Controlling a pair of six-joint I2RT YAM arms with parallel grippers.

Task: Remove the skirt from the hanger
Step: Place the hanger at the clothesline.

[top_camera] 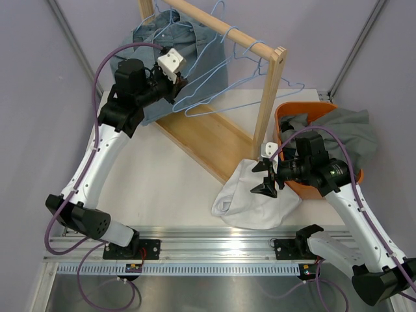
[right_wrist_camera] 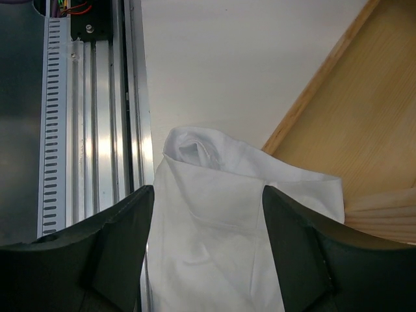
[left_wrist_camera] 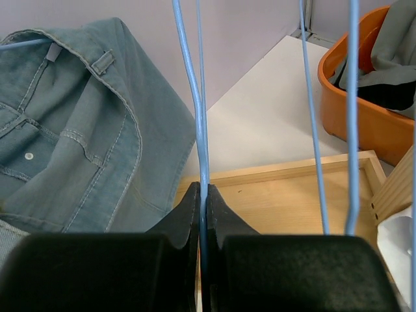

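On the wooden rail point(top_camera: 214, 23) of the rack at the far side of the worktop point(top_camera: 156, 175) hangs the blue denim skirt point(top_camera: 162, 45). Its waistband with a belt loop and a small button shows in the left wrist view, and a thin blue wire goes into the top of it there. The skirt hangs down behind the left arm, and its lower edge reaches near the flat wooden base board point(top_camera: 208, 140) of the rack.

Just beside the skirt, the left pincer point(left_wrist_camera: 203, 188) is fully closed on a light blue wire hanger point(left_wrist_camera: 190, 84). The wire runs up between the two black fingers, and this hanger carries no cloth on the part that is visible. More blue wire hangers point(left_wrist_camera: 353, 97) hang to the right of it on the same rail.

Well apart from the skirt, a white cloth garment point(top_camera: 253, 201) lies crumpled on the worktop at the foot of the rack's upright post point(top_camera: 270, 97). What kind of garment it is cannot be told. The right pincer point(top_camera: 265, 177) is over it with the jaws wide apart and it grips nothing. In the right wrist view a folded edge of the white cloth lies between the two fingers, but if they touch it cannot be told.

Behind the right arm stands an orange plastic tub point(top_camera: 286, 114) with grey cloth point(top_camera: 351, 130) spilling over its rim.
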